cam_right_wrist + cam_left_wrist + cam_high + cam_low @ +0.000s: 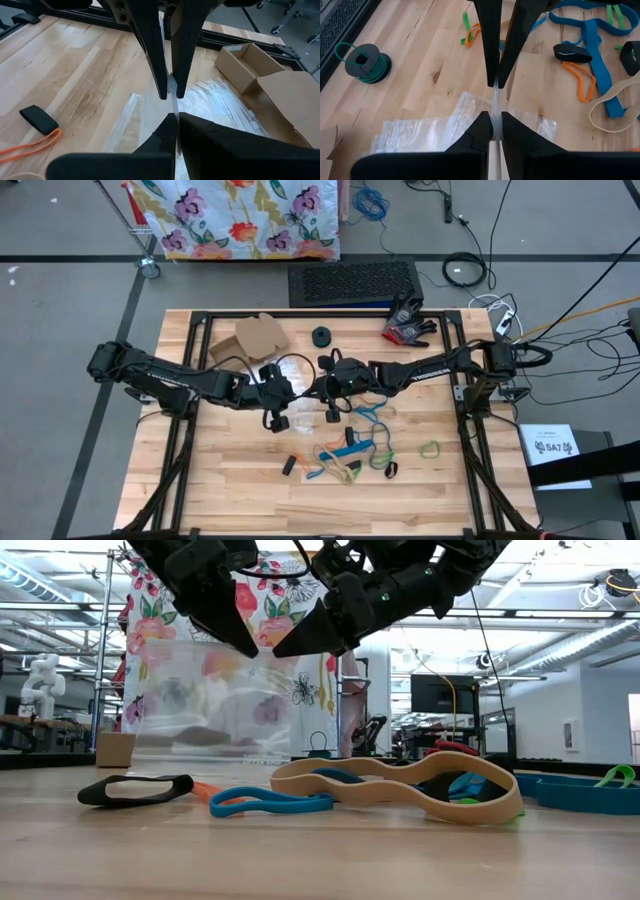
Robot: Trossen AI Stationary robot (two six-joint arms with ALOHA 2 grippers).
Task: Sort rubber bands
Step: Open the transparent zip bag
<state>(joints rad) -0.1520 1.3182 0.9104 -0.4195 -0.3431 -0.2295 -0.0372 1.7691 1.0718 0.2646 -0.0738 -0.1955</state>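
Arms meet mid-worktop in the high view, coloured rubber bands (352,452) scattered nearer the front edge. Low view: a clear plastic bag (215,700) hangs from both tips. Left wrist view: left end effector (495,125) clamped on the bag. Right wrist view: right end effector (173,120) clamped likewise.

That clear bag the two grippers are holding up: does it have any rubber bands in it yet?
Apparently empty. The clear bag hangs between left gripper and right gripper, no band visible inside; the rubber bands lie on the table.
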